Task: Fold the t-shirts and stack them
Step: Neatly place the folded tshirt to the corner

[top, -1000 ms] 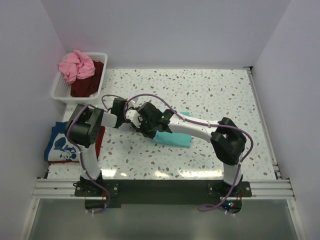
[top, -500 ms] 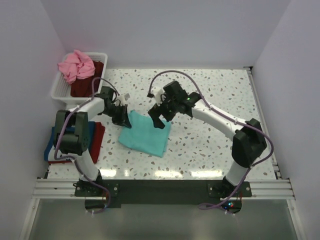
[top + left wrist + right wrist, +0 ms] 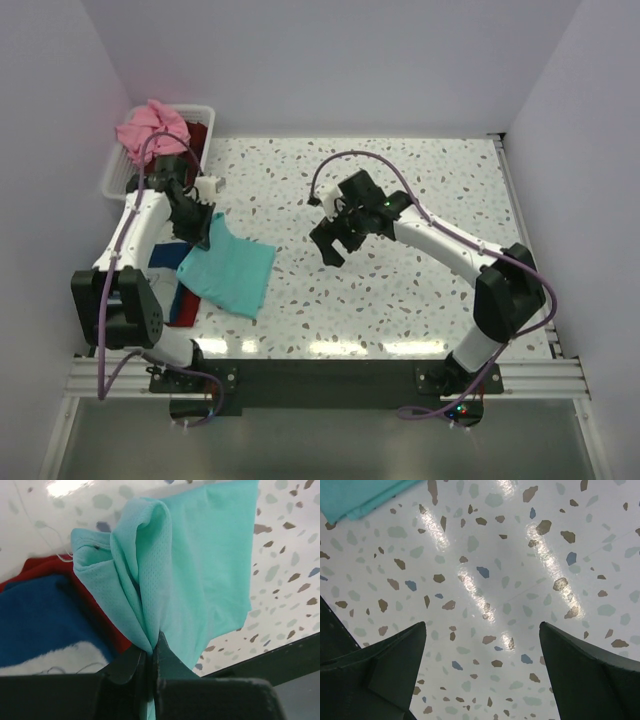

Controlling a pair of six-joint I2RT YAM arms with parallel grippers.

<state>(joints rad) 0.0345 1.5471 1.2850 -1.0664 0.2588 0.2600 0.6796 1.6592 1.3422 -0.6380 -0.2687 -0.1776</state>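
- far left, at the back: a white slatted basket (image 3: 112, 185) holds a crumpled pink t-shirt (image 3: 148, 128) over a dark maroon t-shirt (image 3: 196, 137). both are unfolded, so i judge they are waiting their turn.
- left edge of the surface (image 3: 430, 200), nearer the arm bases: a blue t-shirt (image 3: 35, 615) with white print lies on a red t-shirt (image 3: 45, 566). this looks like the stack being built.
- the left hand (image 3: 148, 655) is clamped on a gathered edge of the teal t-shirt (image 3: 210, 555). the two jaws are pressed together with the cloth bunched into a ridge between them.
- from above, the teal t-shirt (image 3: 230, 275) is a folded, roughly square packet. it hangs from that pinch, with its left part over the edge of the stack and the rest trailing on the speckled surface.
- holding it by one edge lets the packet be dragged or lifted whole. the likely aim is to lay it squarely on the blue one.
- the risk i see is that a one-point pinch lets the folds sag or open, so the free corner may need smoothing.
- right of centre: the right hand (image 3: 482, 645) has its fingers spread wide apart and holds nothing. it hovers over bare surface, apart from the teal cloth, only a corner of which shows in its wrist view. staying clear leaves the left arm room to place the shirt.
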